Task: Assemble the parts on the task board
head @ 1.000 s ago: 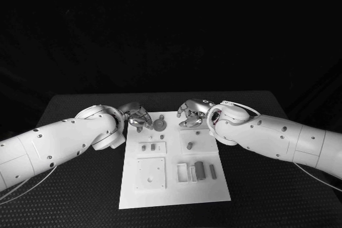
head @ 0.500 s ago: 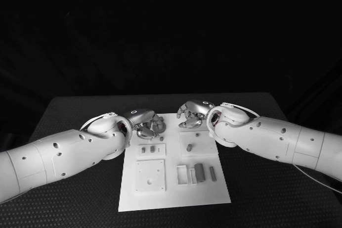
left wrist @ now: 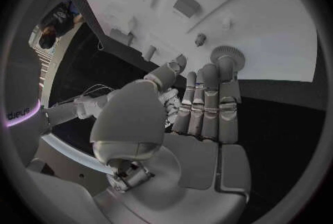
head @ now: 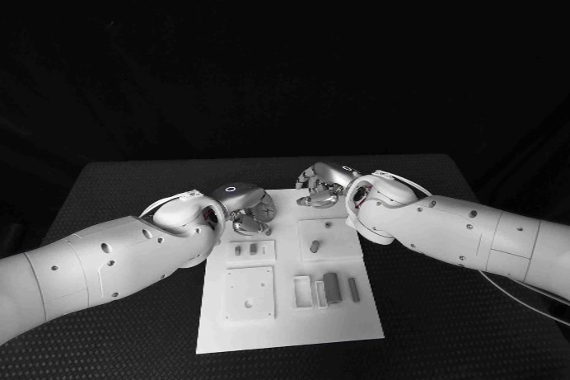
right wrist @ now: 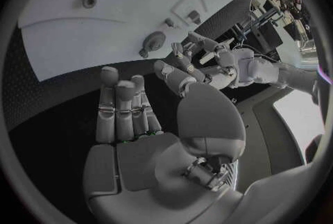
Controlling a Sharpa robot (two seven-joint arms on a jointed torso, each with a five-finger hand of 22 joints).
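Head view: the task board (head: 291, 330) is laid lengthwise on the black desk (head: 119, 182), and both hands are set over its far end. The left hand (head: 246, 211) is placed over the far-left corner with its fingers (head: 250, 224) curled downward; whether anything is gripped cannot be told here. The right hand (head: 319, 186) is held over the far-right corner, fingers bent, with no part seen in them.

Left wrist view: a toothed gear (left wrist: 227, 56) is seen lying flat on the board (left wrist: 277, 29), touching or just beyond the tips of the extended left fingers (left wrist: 208, 101). It is not enclosed. A small peg (left wrist: 200, 39) is stood just past it.

Right wrist view: the right hand (right wrist: 139, 124) is shown empty, fingers (right wrist: 118, 107) bent and slightly apart. The same gear (right wrist: 152, 43) is seen near the board's (right wrist: 83, 35) edge, close under the left hand (right wrist: 201, 63). The left hand is judged the nearer to it.
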